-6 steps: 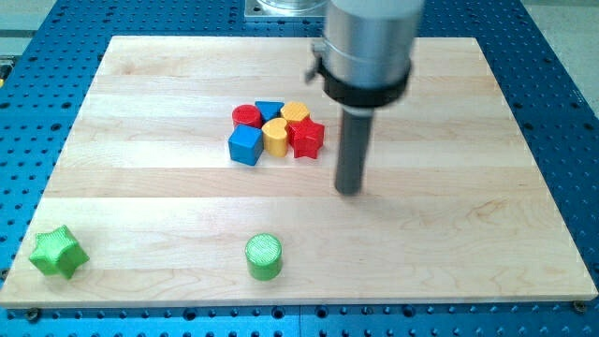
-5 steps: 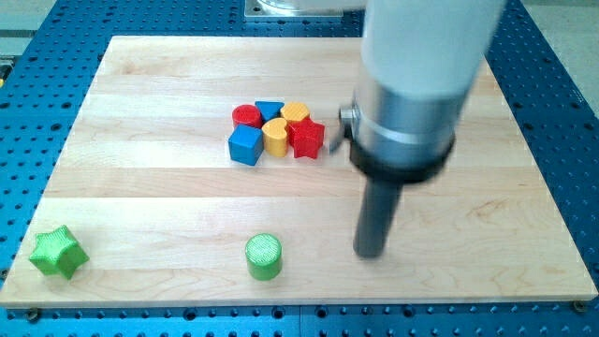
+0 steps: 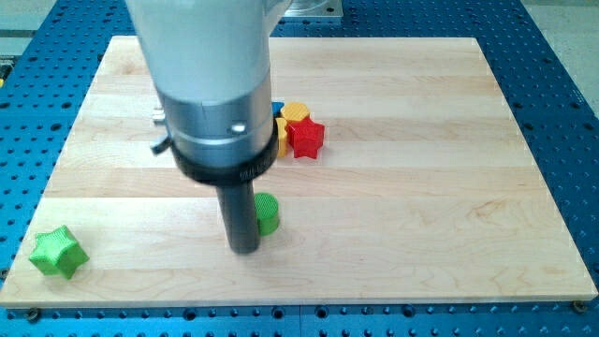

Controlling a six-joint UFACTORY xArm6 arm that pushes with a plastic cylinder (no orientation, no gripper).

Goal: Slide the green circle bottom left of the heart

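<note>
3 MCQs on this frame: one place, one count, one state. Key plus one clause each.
1. Where is my tip relative to the green circle block?
A. touching its view-left side
B. far off at the view's top right
C. beside the red star

2. How many green blocks show?
A. one
B. two
C. four

3. How much of the block cluster by the red star block is visible?
A. all of it
B. only part, the arm's body covers the rest
C. none of it

Key:
1 A, the rod's lower end sits against the circle's view-left edge, slightly toward the view's bottom.
2 B, the green circle plus the green star block at the view's bottom left.
3 B, only the red star, a yellow block and slivers show past the arm.
</note>
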